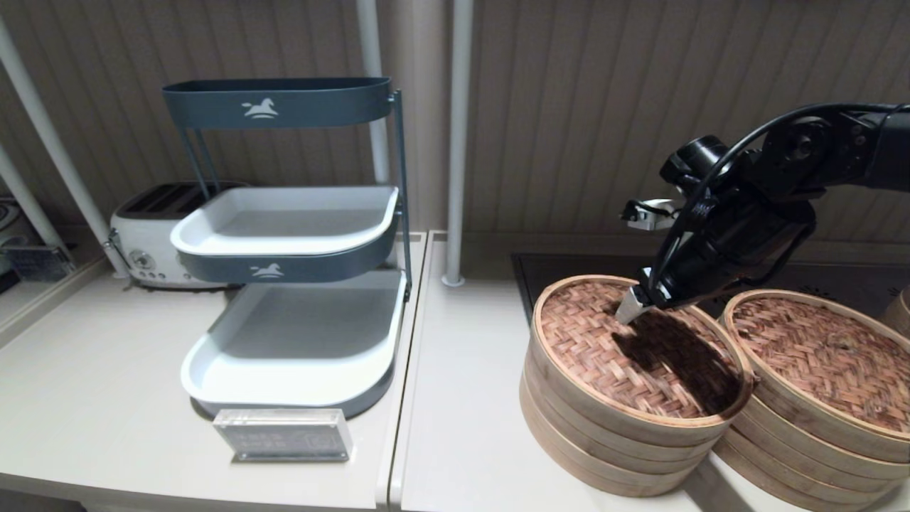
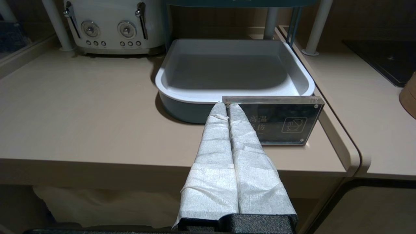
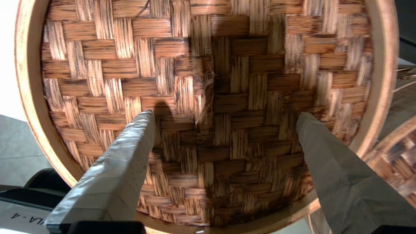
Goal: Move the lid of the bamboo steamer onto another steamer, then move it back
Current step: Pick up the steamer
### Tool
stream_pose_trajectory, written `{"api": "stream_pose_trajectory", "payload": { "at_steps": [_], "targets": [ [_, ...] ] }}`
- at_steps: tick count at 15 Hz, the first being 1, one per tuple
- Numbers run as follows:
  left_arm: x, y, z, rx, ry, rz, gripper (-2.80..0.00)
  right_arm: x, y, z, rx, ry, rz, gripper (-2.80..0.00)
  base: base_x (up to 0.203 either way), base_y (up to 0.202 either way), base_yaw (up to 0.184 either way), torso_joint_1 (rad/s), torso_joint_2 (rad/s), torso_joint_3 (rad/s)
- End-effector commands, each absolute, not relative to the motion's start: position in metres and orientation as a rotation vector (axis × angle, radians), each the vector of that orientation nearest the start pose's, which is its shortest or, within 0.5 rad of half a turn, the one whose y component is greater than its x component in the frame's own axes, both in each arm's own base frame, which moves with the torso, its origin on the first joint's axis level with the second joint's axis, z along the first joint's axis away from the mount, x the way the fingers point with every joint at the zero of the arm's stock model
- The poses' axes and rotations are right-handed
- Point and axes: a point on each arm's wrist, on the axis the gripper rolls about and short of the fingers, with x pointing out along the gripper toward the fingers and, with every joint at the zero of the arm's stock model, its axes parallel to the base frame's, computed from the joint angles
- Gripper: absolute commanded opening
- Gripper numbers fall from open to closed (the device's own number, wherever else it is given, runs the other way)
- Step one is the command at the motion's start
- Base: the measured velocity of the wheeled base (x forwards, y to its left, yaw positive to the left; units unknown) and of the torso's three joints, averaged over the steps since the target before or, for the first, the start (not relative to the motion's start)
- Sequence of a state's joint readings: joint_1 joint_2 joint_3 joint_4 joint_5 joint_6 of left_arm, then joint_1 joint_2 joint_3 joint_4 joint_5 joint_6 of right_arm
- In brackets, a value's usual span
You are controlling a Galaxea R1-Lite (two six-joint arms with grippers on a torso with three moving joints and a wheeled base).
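Observation:
The bamboo steamer lid [image 1: 604,348], reddish-brown weave in a pale rim, lies on the nearer stack of bamboo rings at the centre right of the counter. My right gripper [image 1: 630,308] hangs open just above the lid's middle. In the right wrist view its fingers [image 3: 130,152] stand wide apart on either side of the small twine loop [image 3: 206,104] on the lid [image 3: 260,58], holding nothing. Another steamer [image 1: 817,363] with its own woven lid stands touching on the right; its edge [image 3: 395,156] shows beside the rim. My left gripper [image 2: 227,104] is parked shut at the counter's front edge.
A three-tier grey-and-white tray rack [image 1: 291,327] stands on the left counter, a white toaster [image 1: 146,242] behind it. An acrylic sign [image 1: 284,434] stands before the rack, just beyond my left fingertips [image 2: 273,120]. A black hob [image 1: 569,267] lies behind the steamers. A white pole [image 1: 455,142] rises nearby.

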State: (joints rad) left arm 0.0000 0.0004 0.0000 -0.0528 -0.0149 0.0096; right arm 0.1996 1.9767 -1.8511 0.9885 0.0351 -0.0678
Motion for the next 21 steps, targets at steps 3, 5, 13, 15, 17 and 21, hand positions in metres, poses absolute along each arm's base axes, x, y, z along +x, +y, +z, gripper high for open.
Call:
{"api": "stream_pose_trajectory", "payload": {
  "at_steps": [3, 5, 13, 15, 17, 21],
  "targets": [
    [-0.021, 0.000, 0.073, 0.009, -0.029, -0.014, -2.80, 0.341, 0.069, 0.232, -0.152, 1.127, 0.247, 0.00, 0.000, 0.000, 0.000, 0.000, 0.00, 0.000],
    [-0.021, 0.000, 0.073, 0.011, -0.028, -0.014, -2.80, 0.339, 0.070, 0.233, -0.153, 1.128, 0.250, 0.00, 0.000, 0.000, 0.000, 0.000, 0.00, 0.000],
    [-0.021, 0.000, 0.073, 0.010, -0.030, -0.014, -2.80, 0.340, 0.076, 0.225, -0.188, 1.146, 0.234, 0.00, 0.000, 0.000, 0.000, 0.000, 0.00, 0.000],
    [-0.021, 0.000, 0.073, 0.010, -0.029, -0.014, -2.80, 0.341, 0.076, 0.223, -0.187, 1.155, 0.235, 0.00, 0.000, 0.000, 0.000, 0.000, 0.00, 0.000],
    [-0.021, 0.000, 0.073, 0.011, -0.028, -0.015, -2.80, 0.342, 0.077, 0.222, -0.188, 1.156, 0.236, 0.00, 0.000, 0.000, 0.000, 0.000, 0.00, 0.000],
    [-0.021, 0.000, 0.073, 0.011, -0.029, -0.014, -2.80, 0.345, 0.079, 0.218, -0.191, 1.164, 0.240, 0.00, 0.000, 0.000, 0.000, 0.000, 0.00, 0.000]
  ]
}}
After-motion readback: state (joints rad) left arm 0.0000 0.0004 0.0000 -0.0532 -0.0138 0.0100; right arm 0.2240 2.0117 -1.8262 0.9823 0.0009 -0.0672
